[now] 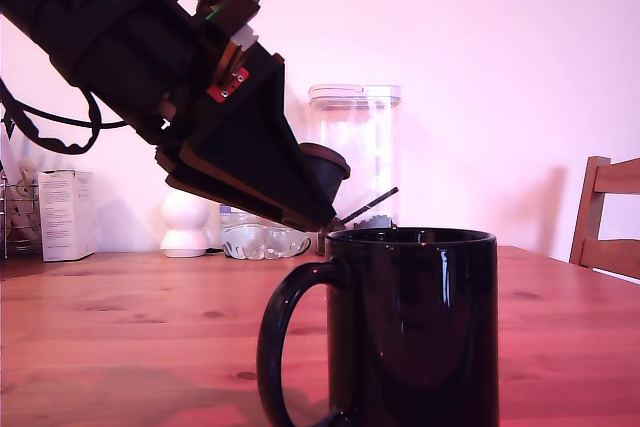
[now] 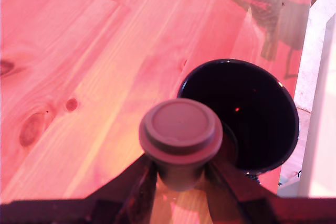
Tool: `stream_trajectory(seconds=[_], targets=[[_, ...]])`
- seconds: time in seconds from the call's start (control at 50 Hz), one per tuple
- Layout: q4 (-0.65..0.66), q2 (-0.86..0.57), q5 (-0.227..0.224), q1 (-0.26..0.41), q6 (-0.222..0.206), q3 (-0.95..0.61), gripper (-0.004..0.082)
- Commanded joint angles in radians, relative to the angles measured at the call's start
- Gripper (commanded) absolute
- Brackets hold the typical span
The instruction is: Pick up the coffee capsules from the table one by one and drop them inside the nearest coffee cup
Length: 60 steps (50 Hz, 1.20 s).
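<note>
My claw (image 2: 181,182) clamps one coffee capsule (image 2: 181,132) by its body, flat rim facing the wrist camera; in the exterior view the capsule (image 1: 325,169) sits at the tip of my tilted arm, at about ten o'clock from the mouth of the coffee cup (image 1: 412,327) and just above its rim. The wrist view puts the cup's dark opening (image 2: 252,111) at about two o'clock from the capsule, overlapping its edge; by my reckoning I am near the lip but not yet squarely over the hollow. The carry looks nearly finished; the drop is still to come. The cup's inside shows only black gloss, so I cannot tell whether any capsules already lie there; no other capsule shows on the table (image 1: 120,337) in either view.

Behind, at the exterior view's far left, stands a white box (image 1: 66,214) with print too small to read; a clear canister (image 1: 355,152) rises behind the cup, unlabelled as far as I can see; the cup bears no visible writing.
</note>
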Motion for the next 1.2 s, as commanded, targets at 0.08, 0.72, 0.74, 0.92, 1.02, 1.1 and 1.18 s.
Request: stream_trajectory(seconds=[0.08, 0.72, 0.74, 0.92, 1.02, 1.1, 1.18], targets=[[0.016, -0.006, -0.006, 0.005, -0.007, -0.008, 0.0181], [0.023, -0.108, 0.006, -0.034, 0.002, -0.008, 0.0181], [0.023, -0.108, 0.006, -0.038, 0.002, -0.008, 0.0181], [0.017, -0.108, 0.005, -0.08, 0.002, -0.006, 0.0181], [-0.005, -0.107, -0.005, -0.098, 0.002, 0.005, 0.0181], [-0.041, -0.101, -0.017, -0.108, 0.012, 0.032, 0.0181], [-0.087, -0.085, -0.029, -0.116, 0.022, 0.069, 0.0181]])
